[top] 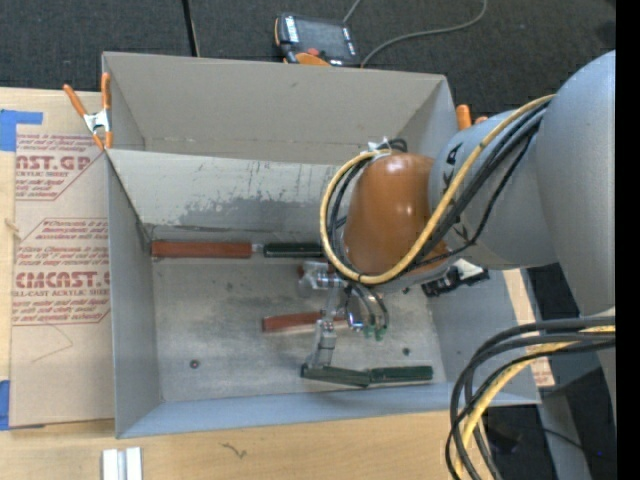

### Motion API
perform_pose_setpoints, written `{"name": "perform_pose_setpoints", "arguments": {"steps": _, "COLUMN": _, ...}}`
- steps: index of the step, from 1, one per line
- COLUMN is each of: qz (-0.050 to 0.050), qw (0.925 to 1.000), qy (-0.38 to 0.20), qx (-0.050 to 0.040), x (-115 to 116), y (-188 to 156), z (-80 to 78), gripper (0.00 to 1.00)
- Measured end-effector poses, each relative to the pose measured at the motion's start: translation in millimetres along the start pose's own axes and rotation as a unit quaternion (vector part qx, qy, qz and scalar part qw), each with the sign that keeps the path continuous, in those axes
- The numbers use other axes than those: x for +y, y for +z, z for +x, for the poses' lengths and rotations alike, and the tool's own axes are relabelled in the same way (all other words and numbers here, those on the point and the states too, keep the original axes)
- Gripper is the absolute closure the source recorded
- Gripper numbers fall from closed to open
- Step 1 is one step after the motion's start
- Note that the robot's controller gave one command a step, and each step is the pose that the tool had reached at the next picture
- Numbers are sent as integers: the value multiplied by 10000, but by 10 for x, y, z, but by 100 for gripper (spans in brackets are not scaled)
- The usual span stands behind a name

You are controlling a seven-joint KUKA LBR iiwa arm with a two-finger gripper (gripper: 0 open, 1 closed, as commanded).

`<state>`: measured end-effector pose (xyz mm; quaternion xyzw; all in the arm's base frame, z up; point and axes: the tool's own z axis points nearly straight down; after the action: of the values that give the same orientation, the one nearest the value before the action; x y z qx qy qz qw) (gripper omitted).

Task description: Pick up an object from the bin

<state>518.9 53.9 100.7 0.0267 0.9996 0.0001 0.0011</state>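
Grey bin (200,358) floor lies open view-left of the hand (326,343), front wall near. Dark green tool (372,374) just under it, reddish-brown stick (288,322) beside; grip state unclear.

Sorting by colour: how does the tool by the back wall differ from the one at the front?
The back tool has a reddish handle; the front tool is dark green throughout. The end effector hangs close by the front tool, and by the back tool's right end. Both lie flat.
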Motion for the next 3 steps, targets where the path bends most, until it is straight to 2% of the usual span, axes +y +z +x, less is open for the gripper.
{"name": "perform_pose_setpoints", "arguments": {"steps": 1, "qz": 1, "qw": 9978, "qy": 670, "qx": 7, "x": -221, "y": 2, "z": -54, "gripper": 0}}
{"name": "perform_pose_setpoints", "arguments": {"steps": 2, "qz": 1, "qw": 9910, "qy": 1340, "qx": 21, "x": -136, "y": 312, "z": 46, "gripper": 0}}
{"name": "perform_pose_setpoints", "arguments": {"steps": 3, "qz": -1, "qw": 9910, "qy": 1341, "qx": 13, "x": -136, "y": 311, "z": 44, "gripper": 0}}
